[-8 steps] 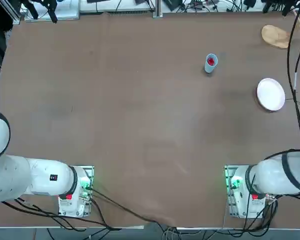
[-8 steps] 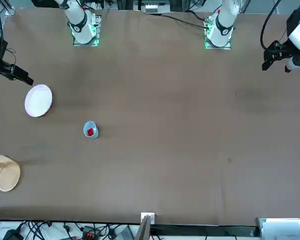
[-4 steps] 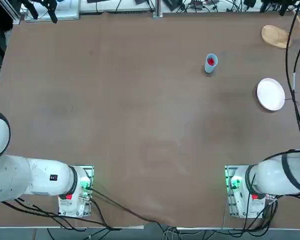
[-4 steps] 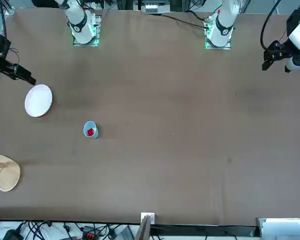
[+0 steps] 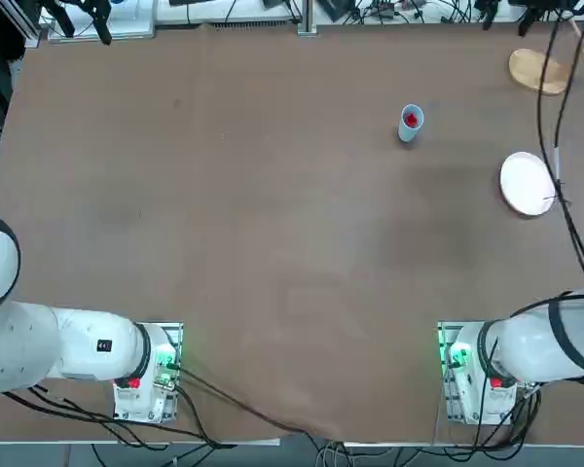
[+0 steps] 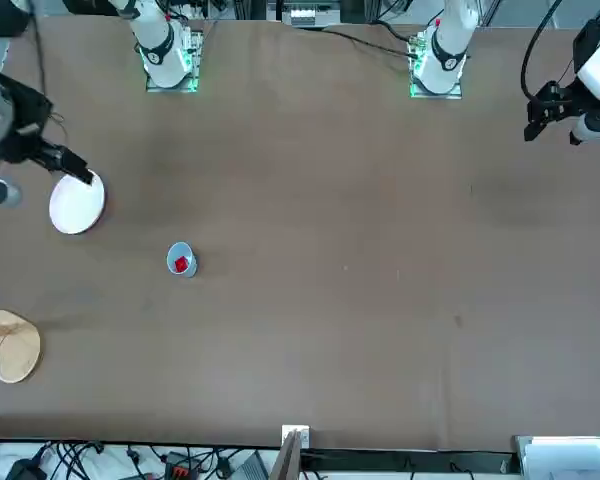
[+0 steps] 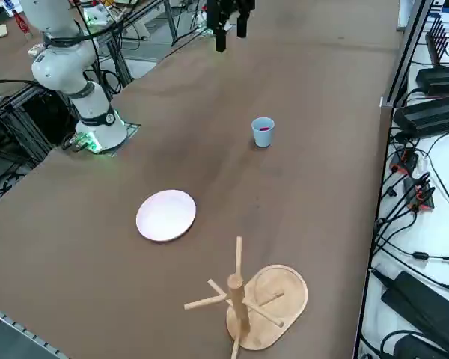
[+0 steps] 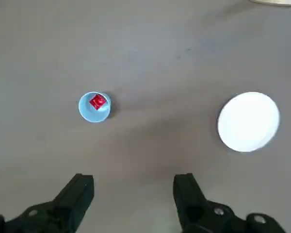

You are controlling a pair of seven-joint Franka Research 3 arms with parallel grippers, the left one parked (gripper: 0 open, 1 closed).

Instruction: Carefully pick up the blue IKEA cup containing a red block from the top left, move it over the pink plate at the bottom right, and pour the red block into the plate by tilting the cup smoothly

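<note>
Top view: the blue IKEA cup is standing upright, the pink plate well apart. Wrist view: the right gripper is hanging high, fingers spread and empty — approach step, descent pending. The red block is showing clearly inside the cup.

Under my claw the table looks matt brown, smooth, like laminate w/ faint scuffs. My fingers are matt black plastic, apart. Ahead, the cup is smooth light-blue plastic; block inside is glossy-ish red. Beside it the plate looks smooth, pale, slightly shiny. Farther off, a rack of bare wood.
</note>
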